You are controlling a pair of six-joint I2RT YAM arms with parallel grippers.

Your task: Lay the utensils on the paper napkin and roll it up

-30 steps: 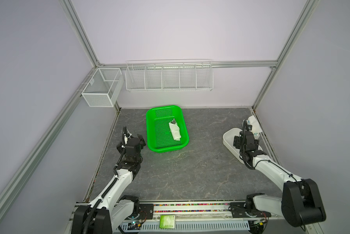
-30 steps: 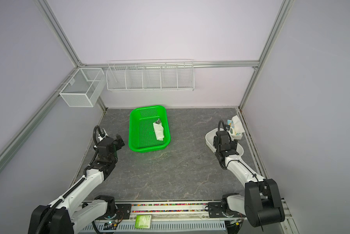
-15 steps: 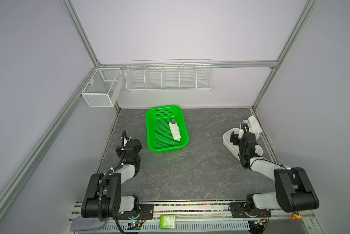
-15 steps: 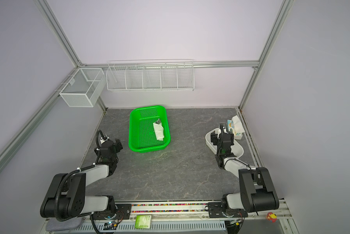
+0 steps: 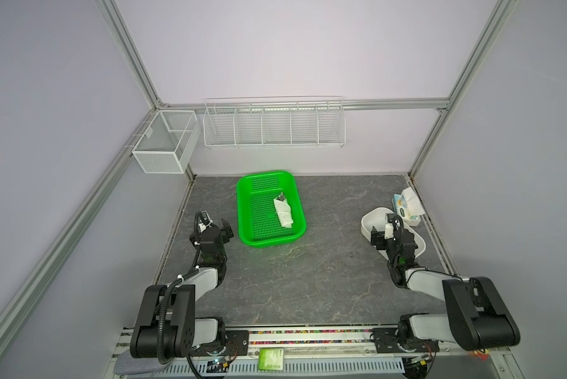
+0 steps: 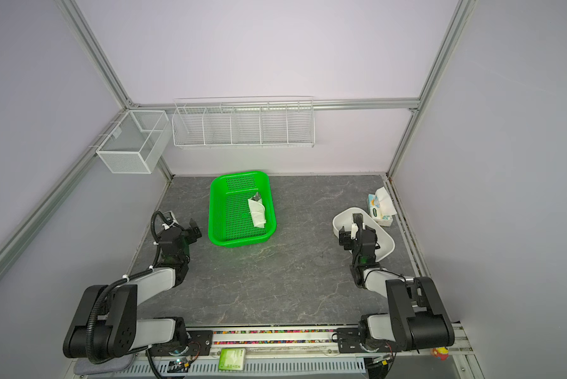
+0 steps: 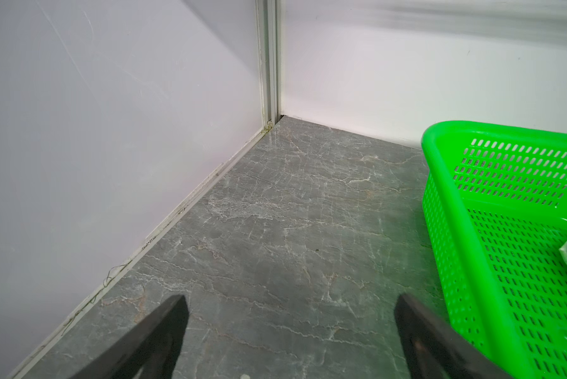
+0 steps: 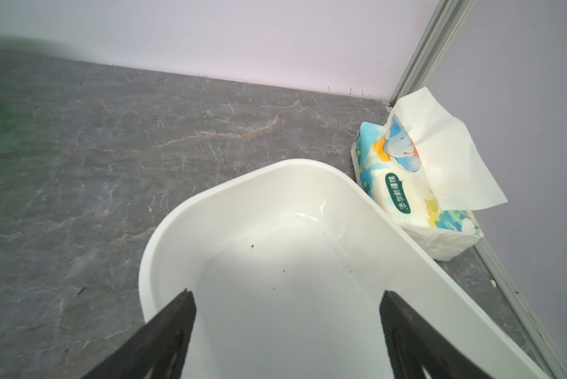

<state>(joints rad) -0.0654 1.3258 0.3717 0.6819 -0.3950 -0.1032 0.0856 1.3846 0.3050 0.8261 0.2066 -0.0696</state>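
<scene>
Shows the paper napkin [image 5: 282,215] already rolled into a short white bundle, lying inside a green basket [image 5: 241,210] of perforated plastic, near the back wall on the left arm's side. Metal tips of the utensils [image 5: 281,198] poking from the bundle's far end; number of pieces inside impossible to tell. Reads as the task all but done.

Finds the left gripper [image 7: 288,308] just beside the basket's near corner, low over the grey marbled table [image 5: 308,272], jaws spread wide and holding nothing. Finds the right gripper [image 8: 287,308] well apart from the basket on its opposite side, over an empty white tray [image 8: 275,262], jaws likewise wide and empty. Adds a tissue pack [image 8: 406,183] just beyond the tray, farther again from the basket, one white sheet standing out of the top.

Likely risks: a loose roll springing open with nothing pinning the paper; smooth metal sliding out of the open end after a knock to the basket, most probably from a swing of the nearby left gripper; thin paper tearing under any fresh pinch.

Writing: white Chinese characters on a green oval label on the pack, beside a cartoon blue animal, not read with confidence. Small green card [image 5: 270,359] on the front rail, nearer than the basket, print too small to read.
</scene>
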